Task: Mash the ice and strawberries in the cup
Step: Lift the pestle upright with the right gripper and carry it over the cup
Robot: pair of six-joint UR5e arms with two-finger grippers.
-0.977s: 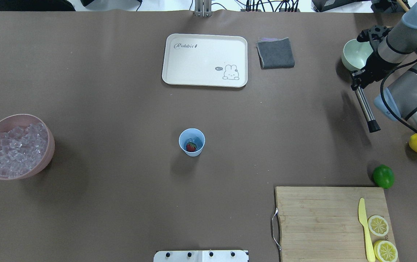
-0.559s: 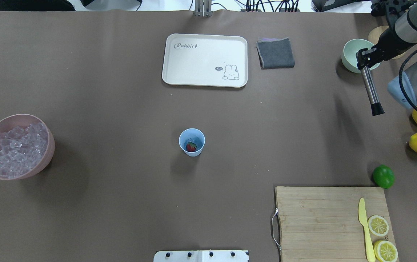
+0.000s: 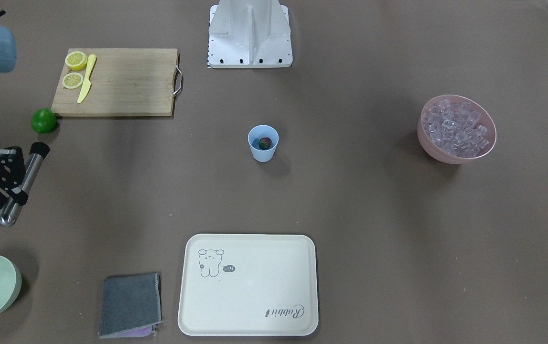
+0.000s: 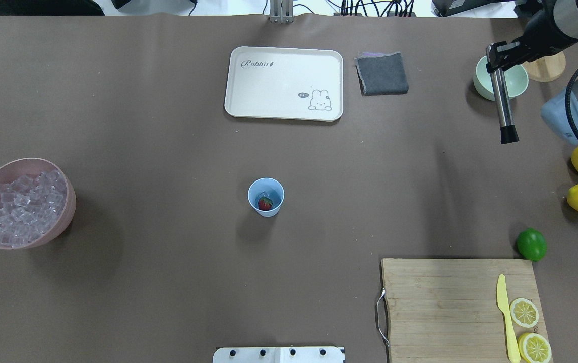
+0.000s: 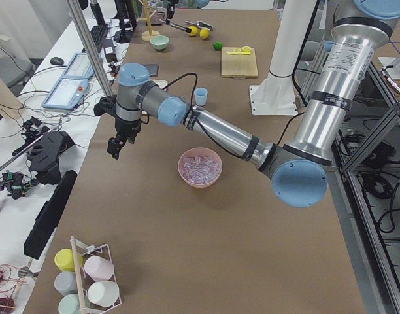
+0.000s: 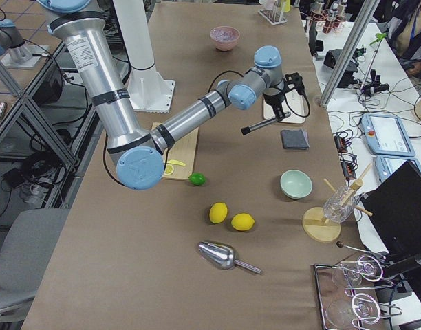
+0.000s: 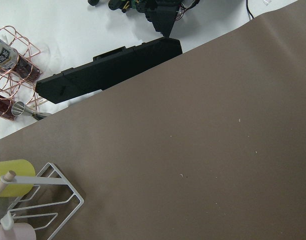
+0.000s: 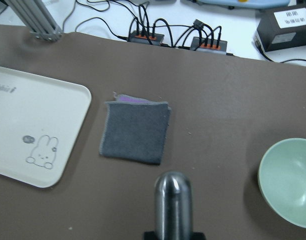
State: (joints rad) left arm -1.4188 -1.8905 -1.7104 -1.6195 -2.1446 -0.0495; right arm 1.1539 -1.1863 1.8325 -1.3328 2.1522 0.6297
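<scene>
The right tool (image 4: 495, 58) pinches a steel muddler (image 4: 503, 108) above the tabletop (image 4: 168, 126); the central cup (image 4: 273, 189) holds a strawberry (image 4: 265, 203). The left tool (image 5: 115, 147) is spread.

Left arm (image 5: 216, 127) extends outward; right claw (image 4: 494, 54) clamps a steel muddler (image 4: 503, 103).

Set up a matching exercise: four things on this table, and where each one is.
1. strawberry
2. knife
3. muddler
4. lime

a. on the board
b. held by the right tool
c. on the table, by the board's corner
d. in the cup

Pairs: 1-d, 2-a, 3-b, 4-c.
</scene>
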